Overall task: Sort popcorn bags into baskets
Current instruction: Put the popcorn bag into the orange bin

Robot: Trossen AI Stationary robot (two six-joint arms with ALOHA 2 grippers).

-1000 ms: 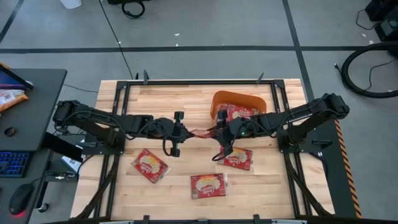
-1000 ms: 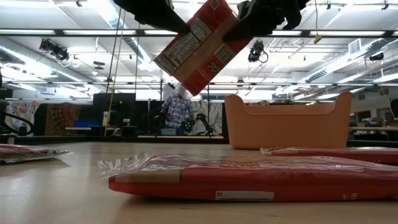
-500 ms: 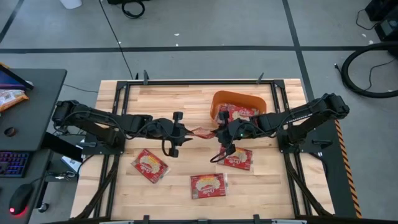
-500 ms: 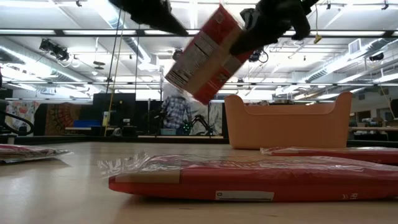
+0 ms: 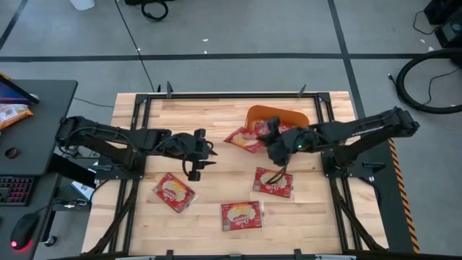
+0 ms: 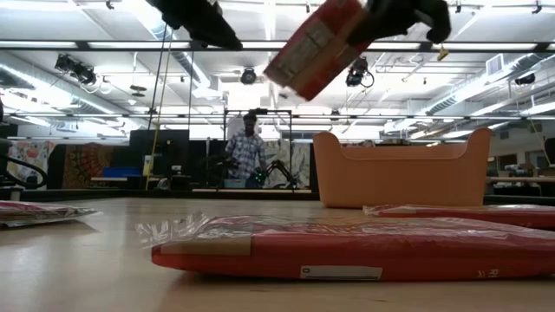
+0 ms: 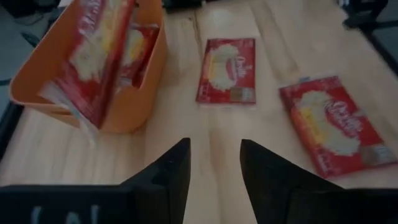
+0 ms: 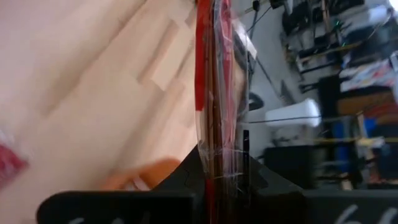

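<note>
My right gripper (image 5: 268, 137) is shut on a red popcorn bag (image 5: 244, 139) and holds it in the air just left of the orange basket (image 5: 283, 114). In the low view this bag (image 6: 312, 45) slopes down toward its free end. The basket holds at least one more bag (image 7: 134, 46). Three bags lie flat on the wooden table (image 5: 173, 192) (image 5: 242, 214) (image 5: 273, 182). My left gripper (image 5: 202, 149) hangs open left of the held bag, touching nothing. My right gripper pinches the bag's end nearest the basket (image 8: 219, 158) between its two fingers. In its wrist view the bag shows edge-on. The fingers come roughly level from the table's right. The bag is lifted clear and tilted, its free end (image 6: 282, 74) lower, toward the left.
The black frame rails (image 5: 216, 94) run round the table. A dark side desk (image 5: 29, 123) with a keyboard and mouse stands at the left. A person (image 6: 246, 152) stands in the room beyond the far edge. Bare wood lies between the arms and the near bags.
My left gripper has opened, let go of the bag and drawn back toward the table's left. My right gripper has shut on the bag's other end and carried it up and toward the basket. The bag has tipped from steep to a flatter slope.
</note>
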